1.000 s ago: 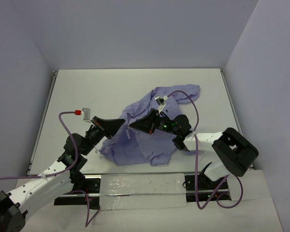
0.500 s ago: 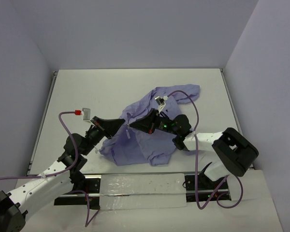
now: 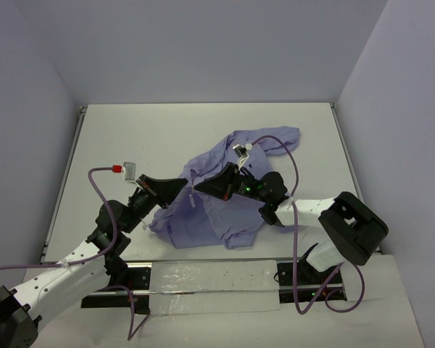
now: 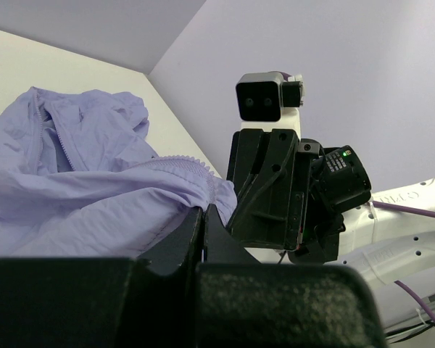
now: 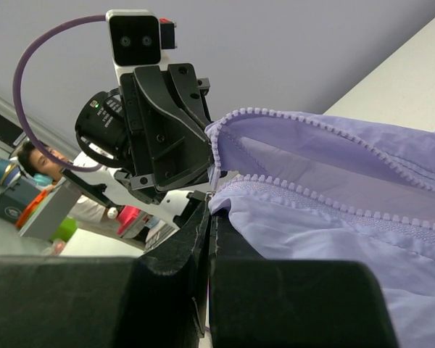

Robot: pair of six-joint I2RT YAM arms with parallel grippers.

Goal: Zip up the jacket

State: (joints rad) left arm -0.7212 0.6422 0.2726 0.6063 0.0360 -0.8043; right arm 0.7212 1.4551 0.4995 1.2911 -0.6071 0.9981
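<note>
Top external: L jaws, R jaws clamp jacket [image 3: 203,217] edge; table [image 3: 152,130] beyond.

The jacket [image 3: 203,217] is a plain lavender-purple all over. Its zipper teeth [image 5: 312,119] are the same lavender, and the fabric looks a shade paler where light passes through it. The surface [image 3: 167,130] is white, and the walls [image 3: 203,51] are a pale lilac-grey. The left arm [image 3: 65,272] and right arm [image 3: 312,206] have white shells with black joints, and their jaws are matte black. The cables [image 3: 98,196] along both arms are purple. A small light [image 4: 346,154] on the right arm's black wrist glows green. The left wrist camera [image 5: 134,40] is silver-grey, with a red cap [image 3: 117,169] beside it.
</note>
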